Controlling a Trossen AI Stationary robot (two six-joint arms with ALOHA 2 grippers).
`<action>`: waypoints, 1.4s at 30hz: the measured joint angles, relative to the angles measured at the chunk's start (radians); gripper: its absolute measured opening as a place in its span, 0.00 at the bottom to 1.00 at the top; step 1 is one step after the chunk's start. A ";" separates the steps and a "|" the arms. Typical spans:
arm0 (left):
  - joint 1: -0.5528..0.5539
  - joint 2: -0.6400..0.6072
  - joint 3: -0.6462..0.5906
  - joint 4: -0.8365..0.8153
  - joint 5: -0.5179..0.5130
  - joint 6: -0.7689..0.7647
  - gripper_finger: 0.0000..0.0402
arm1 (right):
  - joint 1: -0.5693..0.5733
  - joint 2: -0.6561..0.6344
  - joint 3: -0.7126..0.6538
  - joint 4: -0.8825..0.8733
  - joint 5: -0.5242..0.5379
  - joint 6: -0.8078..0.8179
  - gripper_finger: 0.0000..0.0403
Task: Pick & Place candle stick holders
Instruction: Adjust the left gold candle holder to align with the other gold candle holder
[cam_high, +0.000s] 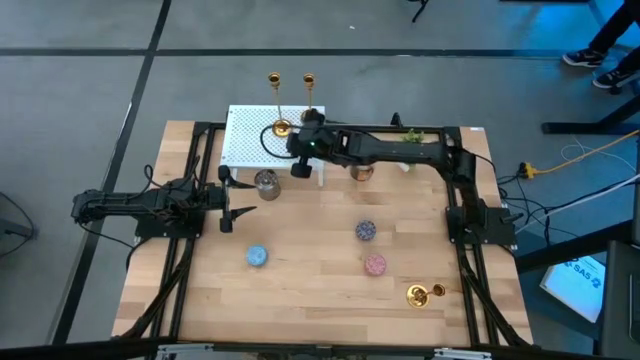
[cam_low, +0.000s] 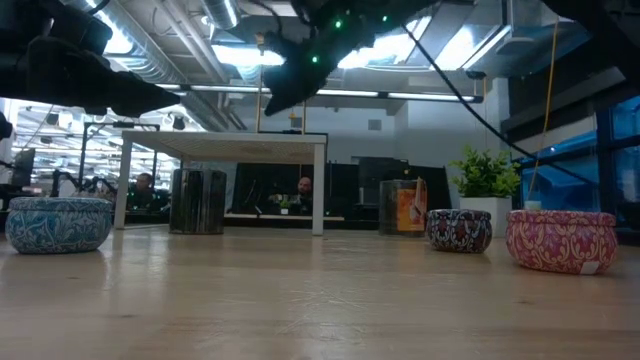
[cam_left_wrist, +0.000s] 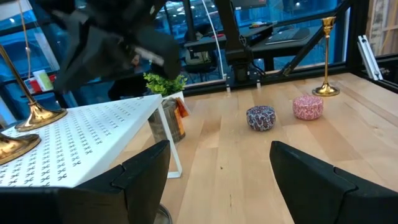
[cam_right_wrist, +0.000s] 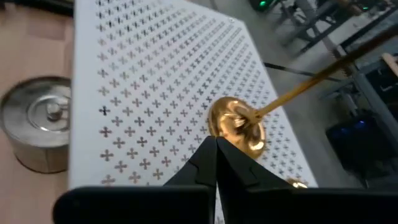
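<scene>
The right gripper (cam_right_wrist: 216, 144) hung over the white perforated shelf (cam_high: 250, 135), its fingers pressed together on nothing; just ahead of their tips stood a gold candlestick (cam_right_wrist: 239, 124), base flat on the shelf, stem rising away from the fingers; a second (cam_high: 273, 92) stood to their right; the third candlestick (cam_high: 424, 293) waited at the front right of the counter (cam_high: 310, 260); the left gripper (cam_high: 236, 200) idled with fingers apart, empty.
</scene>
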 joint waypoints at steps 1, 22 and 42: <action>0.000 0.000 0.000 0.000 0.000 0.000 0.68 | -0.005 0.008 0.000 0.002 -0.010 -0.013 0.01; 0.000 0.000 0.000 0.000 0.000 0.000 0.68 | -0.029 0.030 0.056 0.048 -0.012 -0.104 0.01; 0.000 0.000 0.000 0.000 0.000 0.000 0.68 | 0.021 -0.025 -0.016 -0.027 -0.549 0.214 0.01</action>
